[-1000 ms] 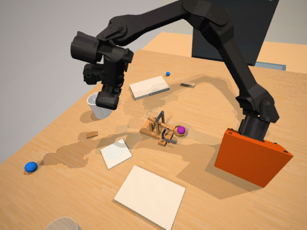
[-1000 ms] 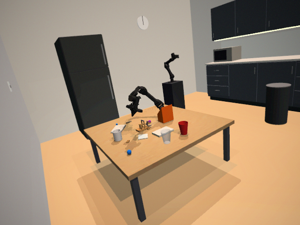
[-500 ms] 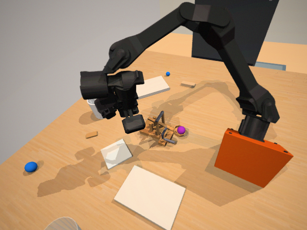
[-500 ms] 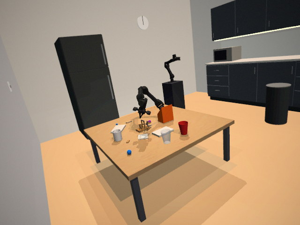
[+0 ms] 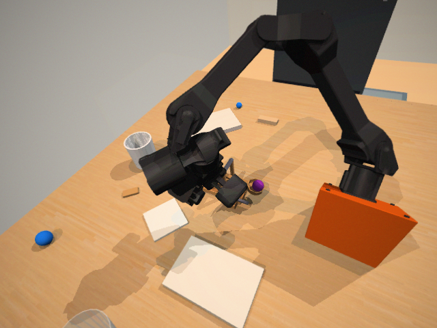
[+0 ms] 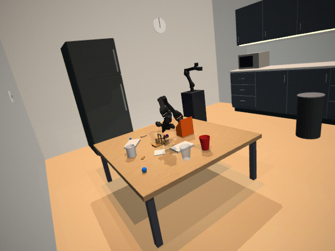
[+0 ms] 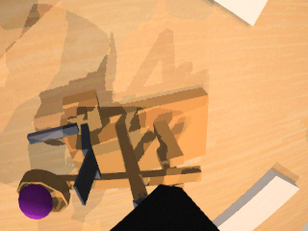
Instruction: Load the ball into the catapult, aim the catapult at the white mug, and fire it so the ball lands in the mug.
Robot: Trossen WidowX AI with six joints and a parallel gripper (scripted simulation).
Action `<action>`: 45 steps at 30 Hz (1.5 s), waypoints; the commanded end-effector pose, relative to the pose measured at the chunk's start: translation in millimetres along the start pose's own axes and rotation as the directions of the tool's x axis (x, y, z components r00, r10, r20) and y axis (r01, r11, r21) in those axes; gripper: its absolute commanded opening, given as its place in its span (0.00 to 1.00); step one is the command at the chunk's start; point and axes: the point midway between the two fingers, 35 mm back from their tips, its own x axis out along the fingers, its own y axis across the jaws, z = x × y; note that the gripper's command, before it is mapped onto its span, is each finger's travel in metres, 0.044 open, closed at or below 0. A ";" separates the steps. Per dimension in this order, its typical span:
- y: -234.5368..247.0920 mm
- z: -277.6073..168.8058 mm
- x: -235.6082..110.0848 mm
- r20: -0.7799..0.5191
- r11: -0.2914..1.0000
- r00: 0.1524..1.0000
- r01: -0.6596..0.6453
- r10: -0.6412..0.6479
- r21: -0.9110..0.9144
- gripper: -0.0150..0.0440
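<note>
1. Hovering above the catapult (image 5: 230, 165) (image 6: 155, 145) (image 7: 192, 130), with the gripper (image 5: 231, 192) (image 6: 164, 130) (image 7: 168, 195) closed on nothing.
2. Already loaded, with the purple ball (image 5: 257, 185) (image 6: 166, 135) (image 7: 36, 201) resting in it.
3. Left: firing; aim towards the white mug (image 5: 140, 152) (image 6: 131, 151) looks plausible, unproven.

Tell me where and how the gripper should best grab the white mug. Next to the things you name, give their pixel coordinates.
I'd pinch one side wall of the white mug (image 5: 140, 155) (image 6: 131, 151) just below the rim, coming straight down with one finger inside and one outside. It stands upright with its mouth open to above, and no handle shows. The gripper (image 5: 214, 195) is shut, so it would need opening first.
</note>
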 end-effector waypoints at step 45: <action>89.7 -45.3 27.5 -0.251 0.676 0.951 -0.066 -0.179 -0.734 0.25</action>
